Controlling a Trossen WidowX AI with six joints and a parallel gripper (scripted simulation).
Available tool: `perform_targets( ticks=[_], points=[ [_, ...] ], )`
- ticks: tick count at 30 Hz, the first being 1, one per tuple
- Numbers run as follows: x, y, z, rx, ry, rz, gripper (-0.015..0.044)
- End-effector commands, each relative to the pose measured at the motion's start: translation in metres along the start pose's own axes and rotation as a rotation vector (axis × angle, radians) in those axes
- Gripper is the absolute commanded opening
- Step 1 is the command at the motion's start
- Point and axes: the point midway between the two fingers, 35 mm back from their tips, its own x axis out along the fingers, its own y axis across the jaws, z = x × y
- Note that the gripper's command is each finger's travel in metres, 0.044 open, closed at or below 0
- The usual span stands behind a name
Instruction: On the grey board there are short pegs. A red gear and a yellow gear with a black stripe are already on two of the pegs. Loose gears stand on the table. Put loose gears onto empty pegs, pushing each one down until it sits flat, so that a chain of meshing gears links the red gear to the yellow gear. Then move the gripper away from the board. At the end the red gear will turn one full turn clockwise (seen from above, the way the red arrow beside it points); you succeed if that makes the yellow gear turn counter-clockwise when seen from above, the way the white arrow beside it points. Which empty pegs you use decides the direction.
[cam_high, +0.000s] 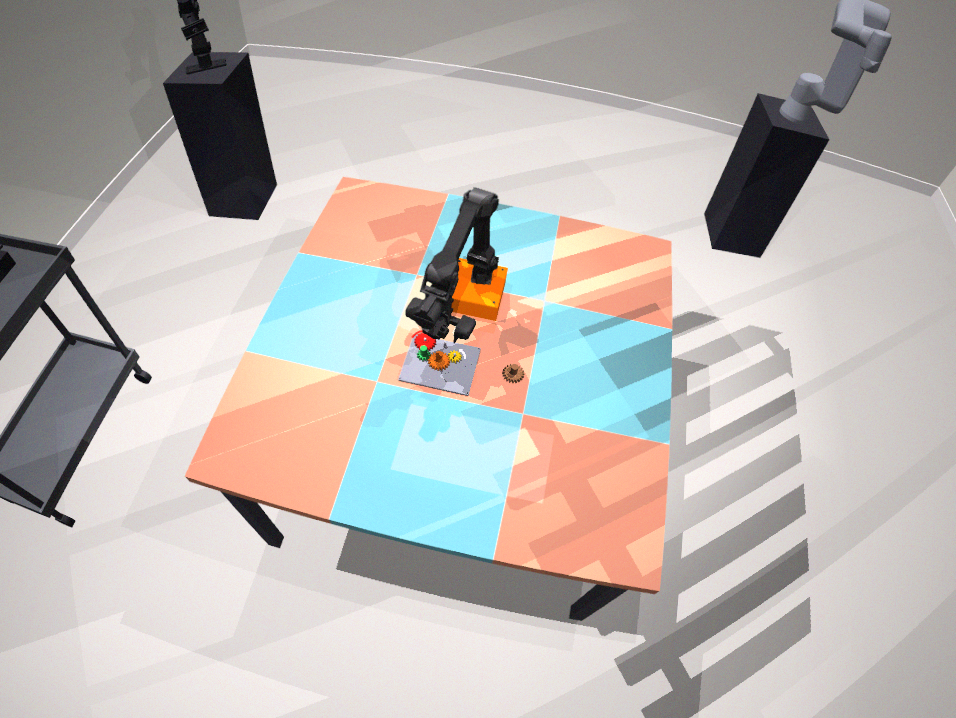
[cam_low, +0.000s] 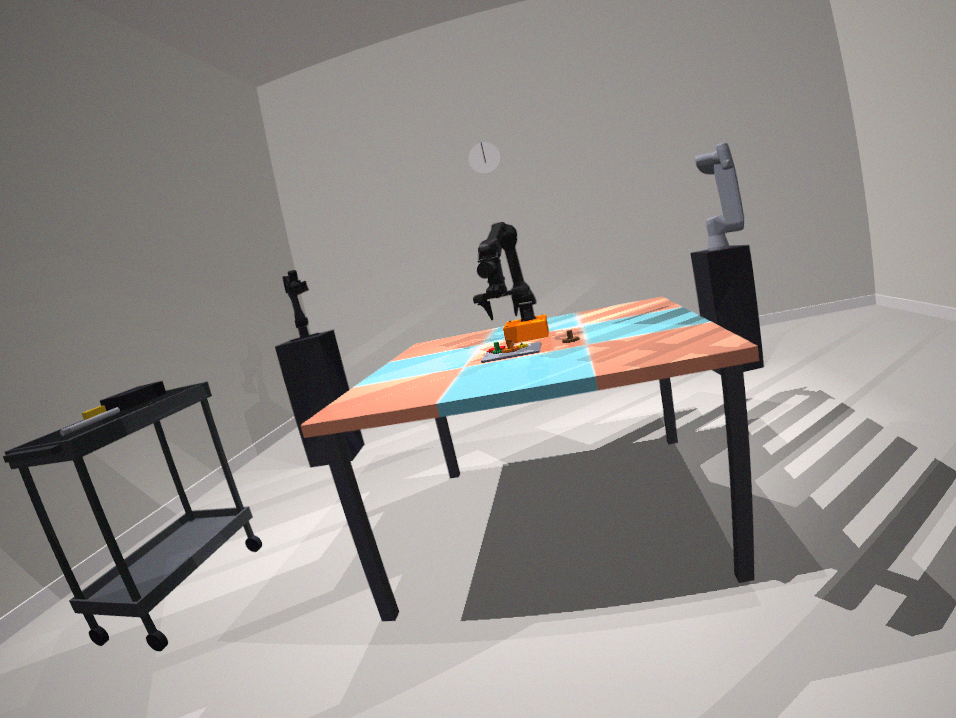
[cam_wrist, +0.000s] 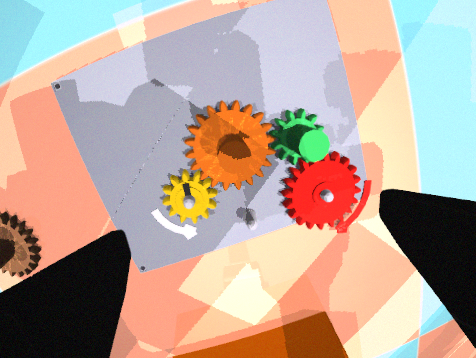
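Note:
The grey board (cam_high: 455, 384) (cam_wrist: 95, 130) bears a red gear (cam_high: 422, 340) (cam_wrist: 302, 200) and a yellow gear (cam_high: 455, 356) (cam_wrist: 201, 206) with a black stripe. A green gear (cam_high: 422, 354) (cam_wrist: 295, 122) sits beside the red one, its teeth against the red teeth. A large orange gear (cam_high: 438, 360) (cam_wrist: 212, 135) sits between green and yellow, its teeth at both; both look flat. One empty peg (cam_wrist: 250, 219) stands between yellow and red. A brown gear (cam_high: 513, 374) (cam_low: 570, 337) (cam_wrist: 27, 250) stands on the table off the board. My gripper (cam_low: 503, 315) (cam_wrist: 258, 223) is open and empty, above the board's robot-side edge.
The orange base block (cam_high: 479, 301) (cam_low: 525, 329) (cam_wrist: 270, 342) of the arm is on the robot side of the board. A red arrow (cam_wrist: 365, 205) lies beside the red gear and a white arrow (cam_wrist: 170, 227) beside the yellow one. The green gear's handle stands tall.

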Motion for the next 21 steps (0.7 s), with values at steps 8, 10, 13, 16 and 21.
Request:
perform_targets(
  ticks=[8,10,13,16,21],
  points=[
    [0.000,0.000,0.000,-0.002,0.002,0.000,0.0440],
    [0.000,0.000,0.000,-0.002,0.002,0.000,0.0440],
    [0.000,0.000,0.000,-0.002,0.002,0.000,0.0440],
    [0.000,0.000,0.000,-0.002,0.002,0.000,0.0440],
    [-0.001,0.010,-0.001,-0.002,0.002,0.002,0.0440]
  ],
)
